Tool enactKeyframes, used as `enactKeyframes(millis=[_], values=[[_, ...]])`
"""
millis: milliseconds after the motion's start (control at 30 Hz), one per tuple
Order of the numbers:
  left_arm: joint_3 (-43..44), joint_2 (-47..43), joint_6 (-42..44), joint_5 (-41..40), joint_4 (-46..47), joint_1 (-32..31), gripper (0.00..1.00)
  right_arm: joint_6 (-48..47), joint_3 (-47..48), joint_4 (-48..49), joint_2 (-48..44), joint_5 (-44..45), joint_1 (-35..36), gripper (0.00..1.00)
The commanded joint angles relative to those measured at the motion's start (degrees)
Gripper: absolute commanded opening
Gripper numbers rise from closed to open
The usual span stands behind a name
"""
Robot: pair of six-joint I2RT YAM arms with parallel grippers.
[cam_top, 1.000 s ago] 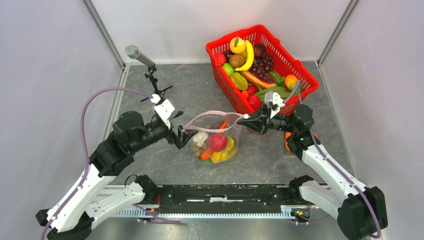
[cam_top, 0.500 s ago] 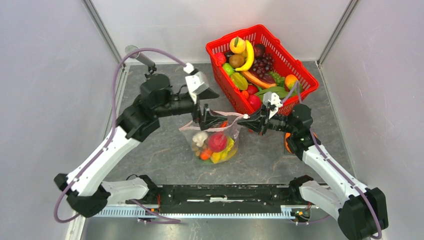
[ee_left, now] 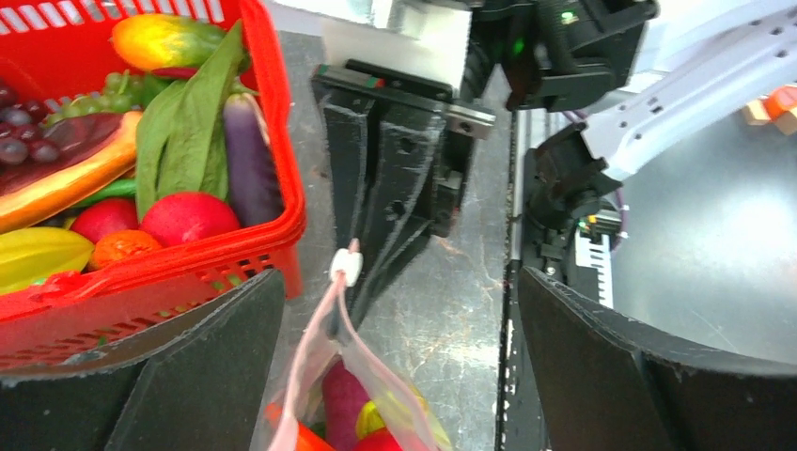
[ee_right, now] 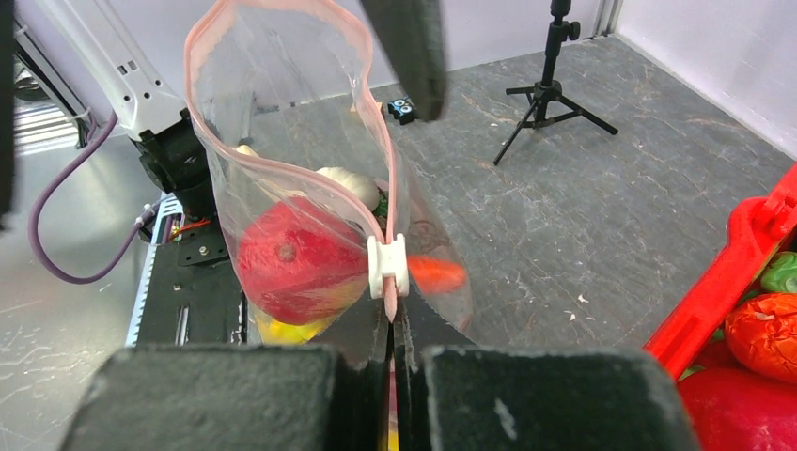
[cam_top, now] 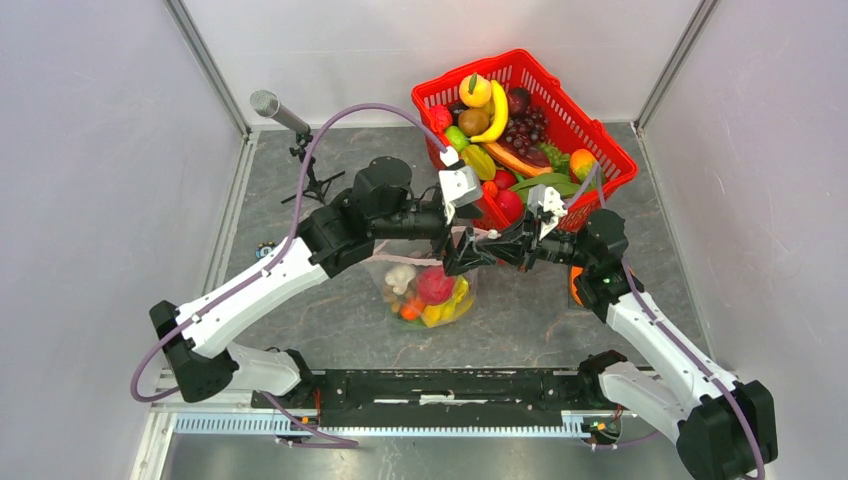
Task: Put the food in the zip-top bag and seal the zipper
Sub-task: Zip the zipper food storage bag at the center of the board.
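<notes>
1. MID-TABLE: The zip-top bag (cam_top: 425,280) stands between my two arms, just in front of the red basket (cam_top: 610,160). Its loaded bottom appears to rest on the table (cam_top: 330,320), and its top is held up.
2. The food (cam_top: 432,292) is inside: a red round fruit (ee_right: 296,263) pressed against the clear wall, with a white piece, something yellow and something orange around it. By my reading the loading is done, or close to it.
3. The zipper (ee_right: 273,169) gapes in a wide pink loop. Its white slider (ee_right: 387,266) is parked at the end nearest my right arm, so sealing has not begun.
4. The right gripper (ee_right: 393,349) is clamped tight on the bag's edge just below that slider, pinning the corner.
5. The left gripper (ee_left: 395,282) hovers at the same corner with its jaws spread wide and nothing held. It faces the right one, with the slider below its fingers.
6. What I judge is left: pinch the slider and run it across the whole mouth.
7. Behind, the basket is heaped with toy produce. A microphone stand (cam_top: 300,150) occupies the far left.
</notes>
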Motion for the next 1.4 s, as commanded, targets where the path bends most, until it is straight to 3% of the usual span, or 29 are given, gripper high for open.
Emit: enactKeyframes(millis=[0, 67, 300, 667, 767, 900, 1067, 1267, 1367], values=[[2.27, 0.65, 1.9, -1.76, 4.55, 0.06, 1.0, -0.03, 1.51, 1.63, -1.36, -0.14, 0.43, 0.0], [1.96, 1.11, 1.69, -1.36, 5.31, 0.06, 1.0, -0.27, 1.76, 1.3, -1.05, -0.41, 0.44, 0.0], [4.31, 3.74, 3.75, 0.99, 0.76, 0.06, 0.78, 0.53, 1.82, 2.0, -0.67, -0.32, 0.52, 0.0], [6.36, 7.13, 4.93, 2.71, -2.1, 0.08, 0.57, -0.06, 1.51, 1.07, -1.73, -0.35, 0.77, 0.0], [6.25, 7.16, 5.07, 1.92, -1.31, 0.06, 0.41, -0.97, 2.01, -0.28, -1.73, -0.58, 0.73, 0.0], [6.44, 7.41, 6.51, 1.19, -1.96, 0.06, 0.4, -1.66, 2.17, -1.14, -2.12, -0.59, 0.85, 0.0], [6.91, 7.81, 8.11, 3.07, -4.51, 0.07, 0.29, -2.62, 2.31, -2.2, -1.93, -0.32, 0.87, 0.0], [8.37, 8.76, 8.59, 3.16, -7.06, 0.06, 0.28, -2.76, 2.95, -2.25, -1.4, -0.76, 0.84, 0.0], [8.68, 8.87, 8.41, 2.93, -7.06, 0.08, 0.14, -2.65, 3.0, -2.3, -1.33, -0.51, 0.88, 0.0]])
